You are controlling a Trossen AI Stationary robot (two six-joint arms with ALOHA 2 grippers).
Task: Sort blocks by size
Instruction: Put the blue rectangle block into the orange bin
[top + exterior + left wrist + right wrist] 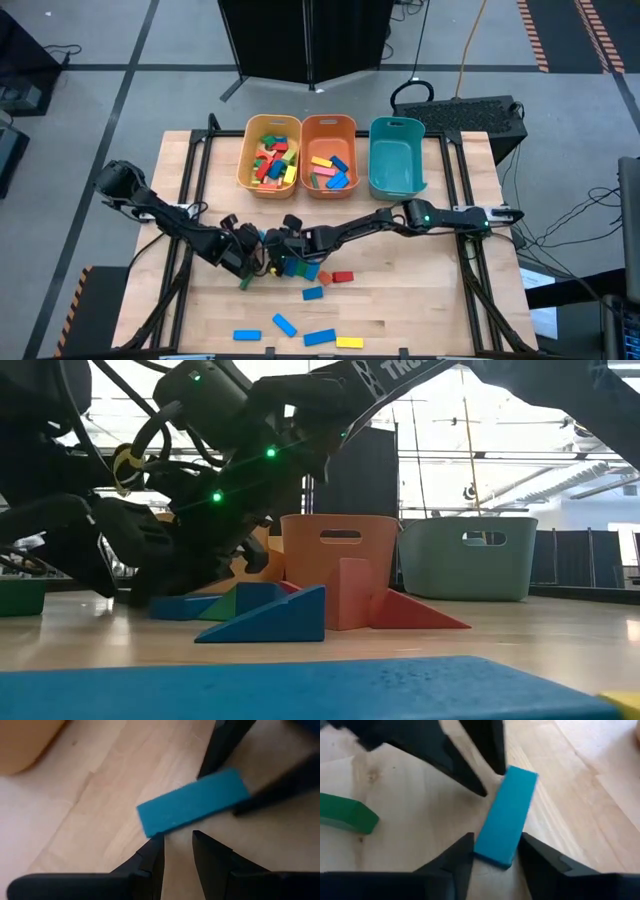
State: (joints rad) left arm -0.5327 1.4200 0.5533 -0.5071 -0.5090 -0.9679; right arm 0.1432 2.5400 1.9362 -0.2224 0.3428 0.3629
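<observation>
1. Blocks (322,272) lie partly sorted: many sit in the two orange bins (329,153), the teal bin (396,157) looks bare inside, and several blue, red and yellow pieces lie loose on the surface (420,300).
2. Both arms meet over the middle of the surface, their grippers close together around one blue bar (506,815).
3. Right gripper (496,851): its jaws straddle the near end of the bar, narrow, about touching its sides; whether they grip yet I cannot tell.
4. Left gripper (177,849): jaws narrow and holding nothing, tips just beside the bar's long edge.
5. Key relation: the bar's long axis runs straight ahead from the right jaws, so they close across its short width. The right arm is better placed.
6. A green block (347,815) lies near, apart from the bar.
</observation>
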